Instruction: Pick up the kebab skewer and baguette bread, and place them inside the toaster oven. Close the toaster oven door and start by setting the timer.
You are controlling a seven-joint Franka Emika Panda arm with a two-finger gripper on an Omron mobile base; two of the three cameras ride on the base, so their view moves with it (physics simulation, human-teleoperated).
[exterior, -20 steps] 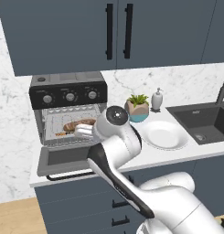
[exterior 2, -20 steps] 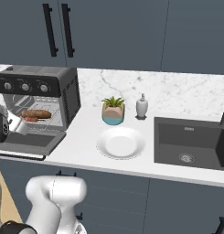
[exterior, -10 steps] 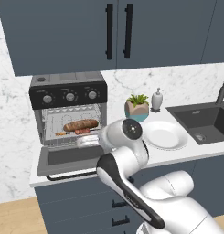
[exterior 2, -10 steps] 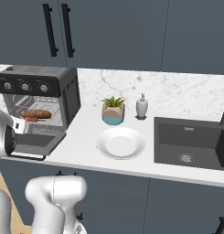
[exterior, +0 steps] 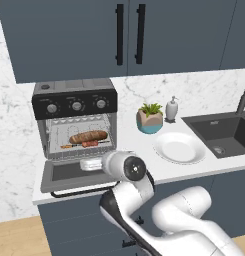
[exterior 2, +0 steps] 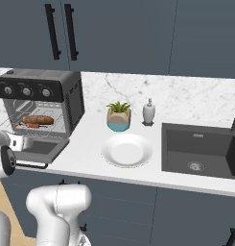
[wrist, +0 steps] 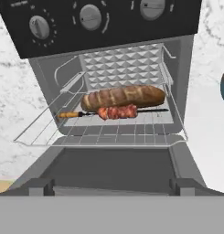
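The toaster oven (exterior: 74, 102) stands at the counter's left end with its door (exterior: 69, 172) dropped flat. On the wire rack lies the baguette bread (exterior: 88, 136), golden-brown and scored. The kebab skewer (exterior: 89, 144) rests just in front of it, touching its near side. In the hand view, baguette (wrist: 123, 96) and skewer (wrist: 117, 112) lie side by side above the door (wrist: 113, 169). My gripper (exterior: 85, 164) hovers low over the lowered door, pointing into the oven, open and holding nothing. From the right it shows at the door's near edge (exterior 2: 14, 141).
Three round knobs (wrist: 90, 16) line the oven's black top panel. A white plate (exterior: 179, 148), a potted plant (exterior: 150, 118) and a soap dispenser (exterior: 171, 108) stand right of the oven. The dark sink (exterior: 221, 132) lies farther right. Cabinets hang overhead.
My arm has pulled back from the rack and sunk lower, so the hand now sits over the door's front. The baguette and skewer stay on the rack.
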